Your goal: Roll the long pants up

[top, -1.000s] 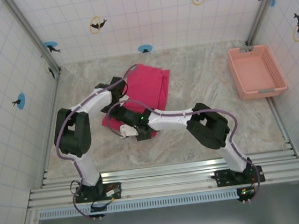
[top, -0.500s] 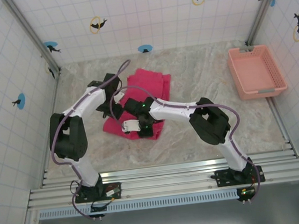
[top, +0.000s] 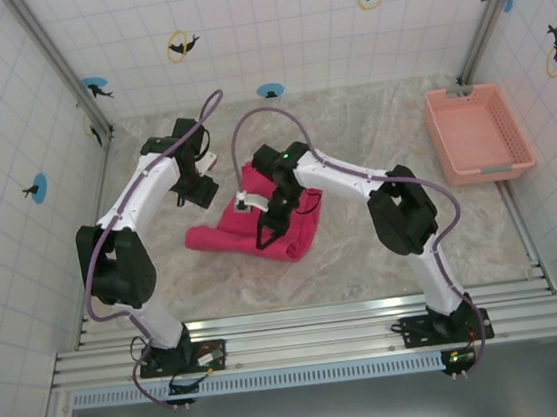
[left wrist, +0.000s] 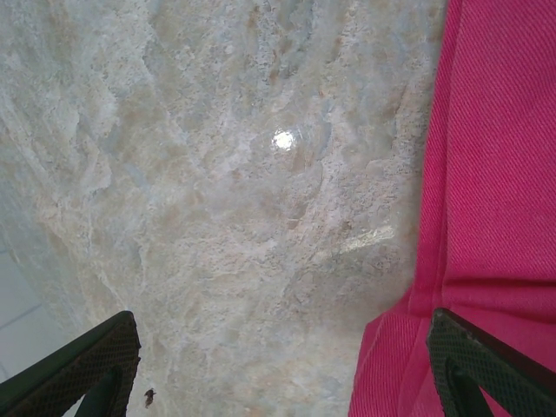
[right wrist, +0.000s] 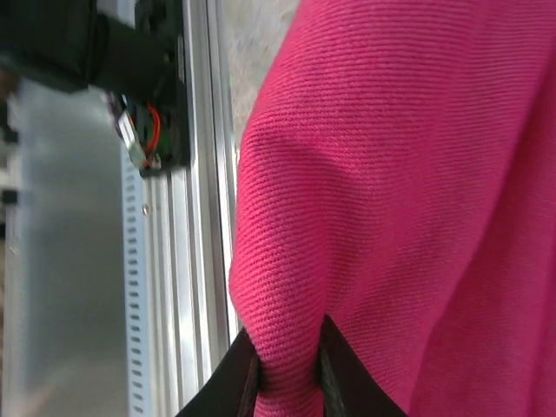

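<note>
Long pants [top: 221,237] lie bunched centre-left on the marble counter [top: 382,146]. The near-left edge is rolled into a tube. Right fingers [right wrist: 233,382] are clamped on a fold of the pink cloth. Left fingers [left wrist: 82,360] are spread wide apart, holding nothing, over bare counter just beside the pants' edge. Pale pink basket [top: 476,134] sits at the far right, well apart.

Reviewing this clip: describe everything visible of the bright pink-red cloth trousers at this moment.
The bright pink-red cloth trousers lie on the marbled tabletop, left of centre, gathered into a compact bundle whose near edge looks rolled. The fabric looks soft, finely ribbed and creased. The right gripper is shut on a pinched fold of it. The left gripper stands open at the bundle's far left edge, one finger over the cloth, gripping nothing.
</note>
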### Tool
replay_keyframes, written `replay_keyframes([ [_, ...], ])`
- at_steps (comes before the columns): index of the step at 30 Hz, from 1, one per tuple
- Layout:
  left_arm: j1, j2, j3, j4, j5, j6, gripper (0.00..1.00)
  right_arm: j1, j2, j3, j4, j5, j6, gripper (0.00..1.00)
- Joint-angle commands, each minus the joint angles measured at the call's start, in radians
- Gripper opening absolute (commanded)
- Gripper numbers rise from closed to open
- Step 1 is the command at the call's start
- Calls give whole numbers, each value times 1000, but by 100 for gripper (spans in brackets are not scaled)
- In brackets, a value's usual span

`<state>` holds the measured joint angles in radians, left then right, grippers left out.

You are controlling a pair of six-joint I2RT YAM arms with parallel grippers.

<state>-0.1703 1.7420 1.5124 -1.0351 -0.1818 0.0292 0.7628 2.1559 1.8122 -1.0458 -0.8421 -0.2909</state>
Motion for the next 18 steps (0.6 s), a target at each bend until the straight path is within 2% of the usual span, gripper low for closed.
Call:
replay_keyframes([
  [1,-2,18,40,-41,-1,29,87,-72,14,-59,49,-124,84,5],
  [4,-5,34,51,-45,-3,39,87,-117,22,-112,126,-137,145,5],
  [13,-16,70,97,-73,16,41,87,-168,120,-158,184,-166,226,5],
  [18,-77,93,144,-138,19,37,85,-196,134,-230,229,-185,234,5],
])
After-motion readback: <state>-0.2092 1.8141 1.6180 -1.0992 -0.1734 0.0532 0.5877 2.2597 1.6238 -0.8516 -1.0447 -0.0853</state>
